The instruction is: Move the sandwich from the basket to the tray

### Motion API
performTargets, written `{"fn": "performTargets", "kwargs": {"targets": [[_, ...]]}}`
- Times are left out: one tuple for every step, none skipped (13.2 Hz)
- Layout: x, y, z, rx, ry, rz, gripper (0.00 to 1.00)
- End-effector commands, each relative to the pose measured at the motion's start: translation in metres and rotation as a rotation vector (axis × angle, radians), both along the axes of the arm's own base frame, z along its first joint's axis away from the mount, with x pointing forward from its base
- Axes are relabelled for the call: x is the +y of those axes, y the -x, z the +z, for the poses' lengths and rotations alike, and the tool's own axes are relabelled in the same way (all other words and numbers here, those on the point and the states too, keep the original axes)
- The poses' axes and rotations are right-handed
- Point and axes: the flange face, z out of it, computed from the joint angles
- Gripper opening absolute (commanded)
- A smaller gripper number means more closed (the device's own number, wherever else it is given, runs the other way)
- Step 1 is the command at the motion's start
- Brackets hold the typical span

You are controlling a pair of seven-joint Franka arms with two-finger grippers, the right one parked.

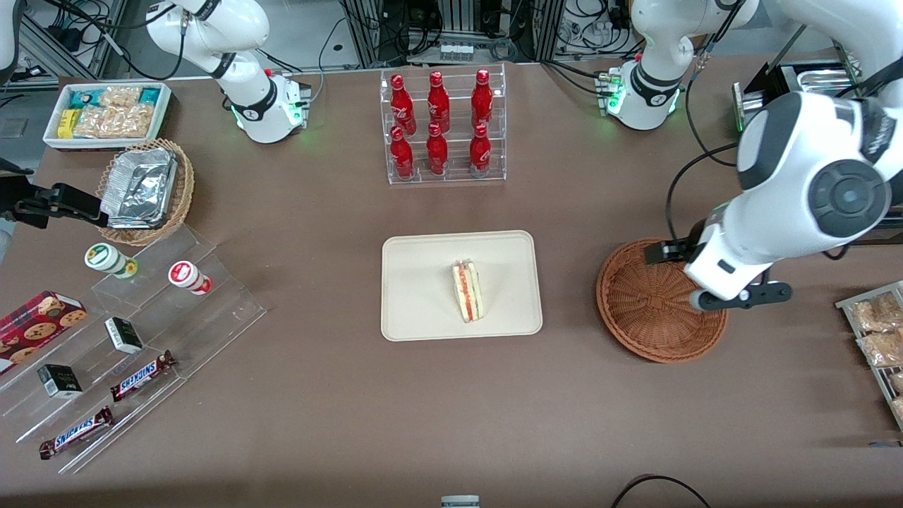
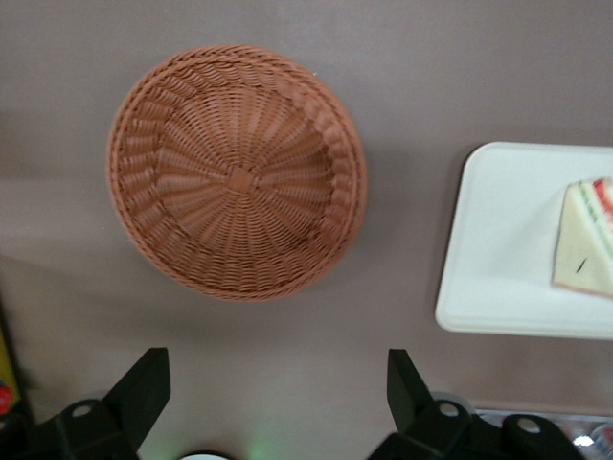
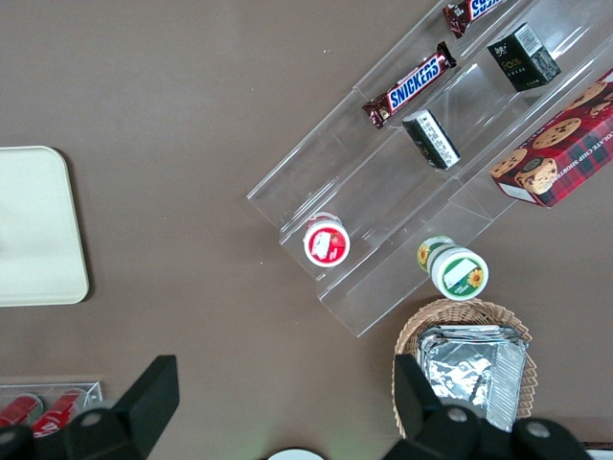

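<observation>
Cream tray (image 1: 423, 296) holds one sandwich (image 1: 468, 291); tool (image 2: 278, 388) spread wide above one basket (image 1: 645, 307).

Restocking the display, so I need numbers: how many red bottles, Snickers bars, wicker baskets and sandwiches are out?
Red bottles: 6
Snickers bars: 2
Wicker baskets: 2
Sandwich: 1, on the tray
Total: 11
The gripper hangs open above the table beside the reddish-brown basket.

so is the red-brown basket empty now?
Empty. Only bare weave shows inside the basket; the sandwich lies on the tray. The pincer hangs open above the table beside the basket.
</observation>
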Motion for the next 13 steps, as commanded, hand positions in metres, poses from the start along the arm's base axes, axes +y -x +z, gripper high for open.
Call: {"fn": "performTargets", "kwargs": {"targets": [[0.037,0.031,0.021,-0.017,0.021,-0.079,1.00],[0.049,0.038,0.028,-0.019,0.022,-0.105,1.00],[0.061,0.044,0.035,-0.017,0.023,-0.120,1.00],[0.070,0.049,0.042,-0.005,0.027,-0.139,1.00],[0.079,0.053,0.048,0.000,0.031,-0.149,1.00],[0.086,0.058,0.056,-0.004,0.033,-0.160,1.00],[0.092,0.064,0.065,-0.002,0.038,-0.171,1.00],[0.092,0.068,0.071,0.005,0.053,-0.175,1.00],[0.092,0.070,0.080,-0.003,0.053,-0.175,1.00],[0.092,0.075,0.087,0.000,0.052,-0.176,1.00],[0.093,0.082,0.097,-0.003,0.052,-0.176,1.00],[0.093,0.087,0.102,-0.004,0.051,-0.175,1.00],[0.093,0.088,0.105,-0.010,0.052,-0.175,1.00]]}}
